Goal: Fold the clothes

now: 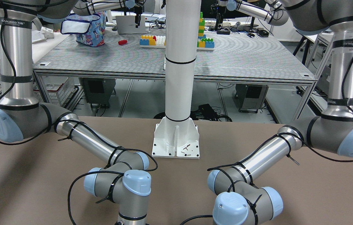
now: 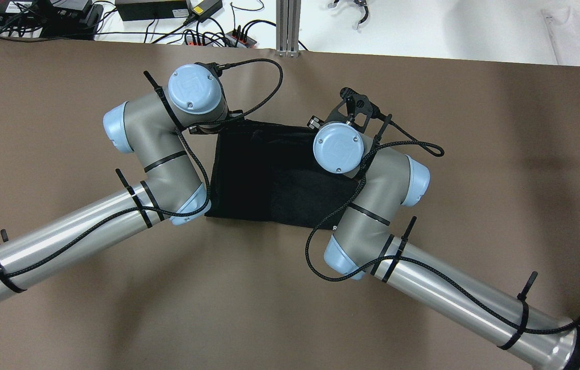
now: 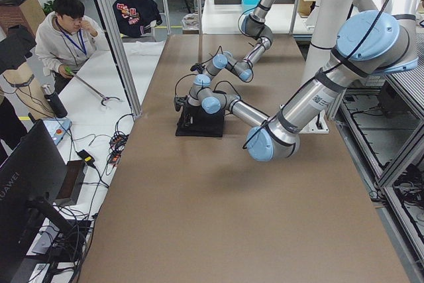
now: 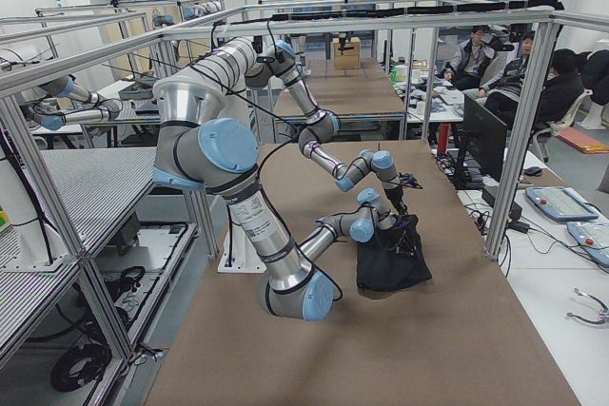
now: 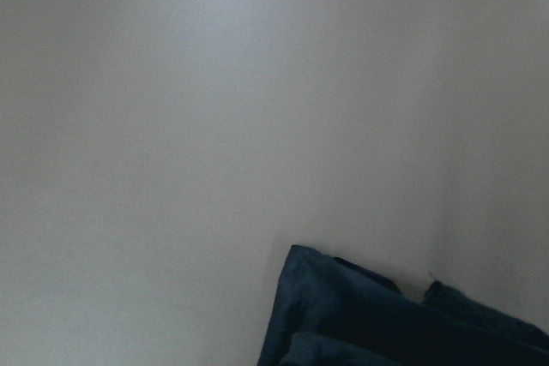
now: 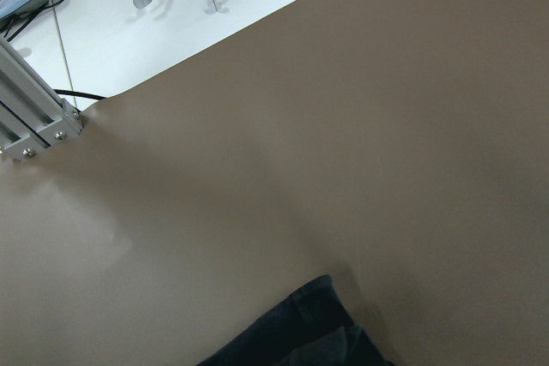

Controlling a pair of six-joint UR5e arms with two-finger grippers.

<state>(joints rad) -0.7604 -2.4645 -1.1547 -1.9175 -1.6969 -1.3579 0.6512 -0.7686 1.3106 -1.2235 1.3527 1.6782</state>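
Seeing clothes (image 2: 269, 180) with far edge held up off surface (image 2: 63, 318) by both grippers, straight out from white pole (image 1: 179, 62), on its operator side. Looks partly folded already: roughly rectangular, with doubled layers at the corners in both wrist views. Probably at least one more fold plus release left, but can't confirm. Finding left wrist (image 2: 194, 92) over the cloth corner farthest from pole, and right wrist (image 2: 338, 149) over the same far edge, other end. Can't tell whether left fingers or right fingers are released or clenched: hidden under the wrists, absent from wrist views. Readable text: "HUAWEI" on monitor (image 3: 33, 177), well away from pole. Print on arm band (image 1: 13, 21) beside pole too small to trust.
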